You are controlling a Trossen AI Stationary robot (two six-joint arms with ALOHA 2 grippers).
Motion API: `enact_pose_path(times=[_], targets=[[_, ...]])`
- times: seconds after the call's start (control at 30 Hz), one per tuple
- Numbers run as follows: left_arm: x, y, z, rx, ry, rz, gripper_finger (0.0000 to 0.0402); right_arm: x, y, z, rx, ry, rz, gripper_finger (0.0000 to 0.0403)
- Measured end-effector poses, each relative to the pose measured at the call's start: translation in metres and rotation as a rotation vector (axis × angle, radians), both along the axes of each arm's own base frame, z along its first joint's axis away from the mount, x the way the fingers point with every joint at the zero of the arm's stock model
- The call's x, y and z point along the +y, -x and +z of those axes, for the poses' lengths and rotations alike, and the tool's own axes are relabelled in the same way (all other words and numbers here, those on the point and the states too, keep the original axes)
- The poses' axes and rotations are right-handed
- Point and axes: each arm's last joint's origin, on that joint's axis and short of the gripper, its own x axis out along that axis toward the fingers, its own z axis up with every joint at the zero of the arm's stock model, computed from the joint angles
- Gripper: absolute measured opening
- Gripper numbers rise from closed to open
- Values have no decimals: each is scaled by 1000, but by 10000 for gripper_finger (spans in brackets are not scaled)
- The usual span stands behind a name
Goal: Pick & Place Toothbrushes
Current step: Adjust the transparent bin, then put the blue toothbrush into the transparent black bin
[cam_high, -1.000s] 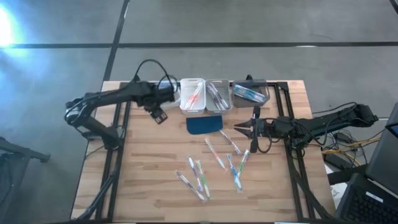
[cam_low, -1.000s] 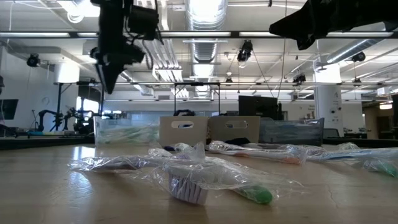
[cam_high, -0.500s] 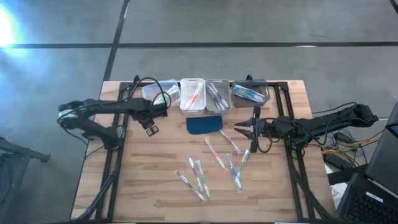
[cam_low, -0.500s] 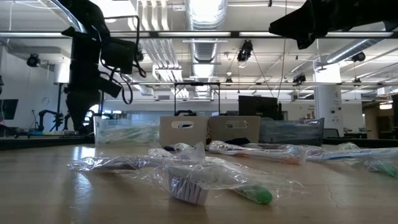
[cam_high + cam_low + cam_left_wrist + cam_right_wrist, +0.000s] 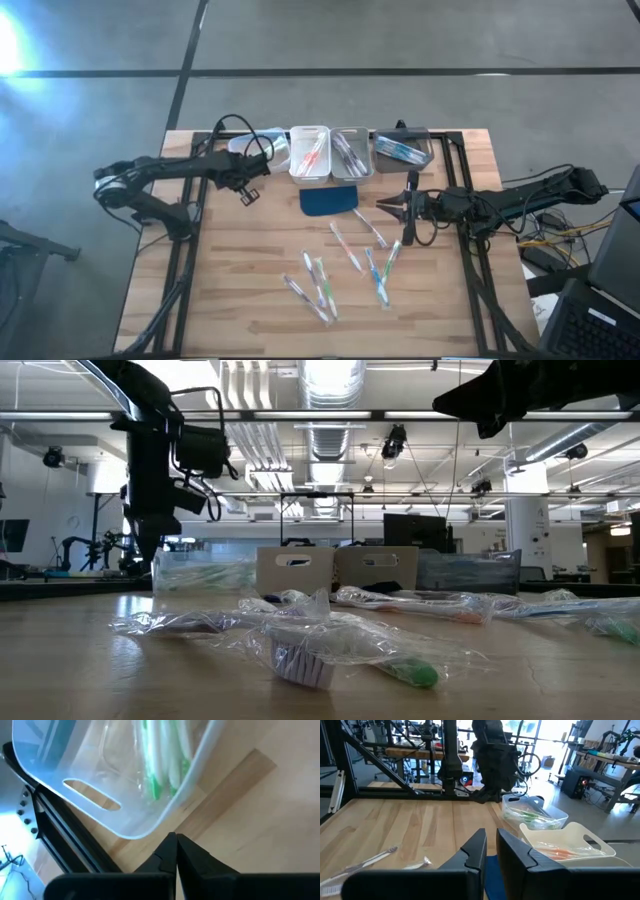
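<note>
**Loose toothbrushes lie nearer my right gripper**

Landmark: the blue pad [image 5: 329, 199]. My left gripper [image 5: 248, 195] hangs beyond its left end, fingers together and empty. My right gripper [image 5: 392, 207], nearly shut and empty, sits just right of it. The toothbrushes [image 5: 352, 255] lie below it, mostly lengthwise toward the bins [image 5: 309, 154].

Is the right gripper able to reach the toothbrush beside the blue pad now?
Probably yes: the right gripper hovers close to that toothbrush by the blue pad, nothing between them.
</note>
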Motion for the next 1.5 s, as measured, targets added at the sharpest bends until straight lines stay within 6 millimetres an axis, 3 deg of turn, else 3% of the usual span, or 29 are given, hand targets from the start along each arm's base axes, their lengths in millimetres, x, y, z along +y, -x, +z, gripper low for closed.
enact_pose_path(times=[0.5,0.97,1.3,1.5], targets=[[18,-1,2,-75,-47,18,3,0,0,0,2,8,1,10],[35,1,4,-124,-96,37,1,0,0,0,3,8,1,8],[39,-7,-5,-212,-124,-118,2,0,0,0,6,19,2,8],[36,-6,4,-195,-87,-142,3,0,0,-1,11,23,2,8]])
